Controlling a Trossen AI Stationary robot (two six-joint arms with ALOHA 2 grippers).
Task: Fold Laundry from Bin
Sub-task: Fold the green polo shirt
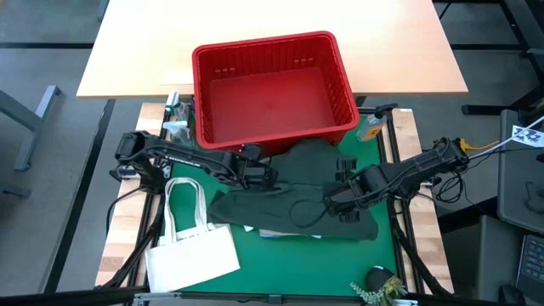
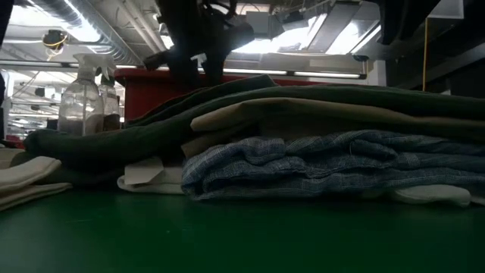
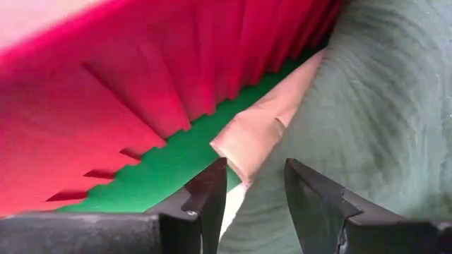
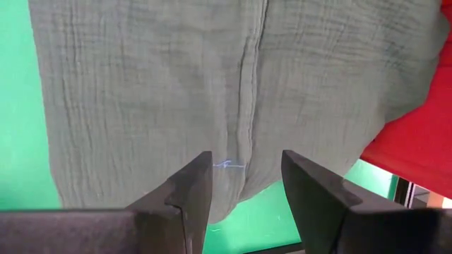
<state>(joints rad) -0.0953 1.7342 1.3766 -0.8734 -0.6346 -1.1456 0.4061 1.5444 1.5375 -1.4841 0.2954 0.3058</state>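
A dark green garment (image 1: 289, 200) lies spread on top of a pile of laundry on the green mat, just in front of the red bin (image 1: 265, 47). In the low view, beige cloth (image 2: 303, 117), blue-and-white striped cloth (image 2: 333, 163) and white pieces (image 2: 144, 173) lie under the green garment (image 2: 318, 95). My left gripper (image 1: 270, 177) stands open over the pile's far left part, above a beige corner (image 3: 261, 127), beside the bin wall (image 3: 106, 106). My right gripper (image 1: 338, 202) hovers open over the green garment's right part (image 4: 176, 92).
A white tote bag (image 1: 191, 246) with handles lies at the near left of the mat. Spray bottles (image 1: 174, 119) stand at the far left beside the bin, an orange object (image 1: 371, 127) at the far right, and a small plant (image 1: 378, 287) at the near edge.
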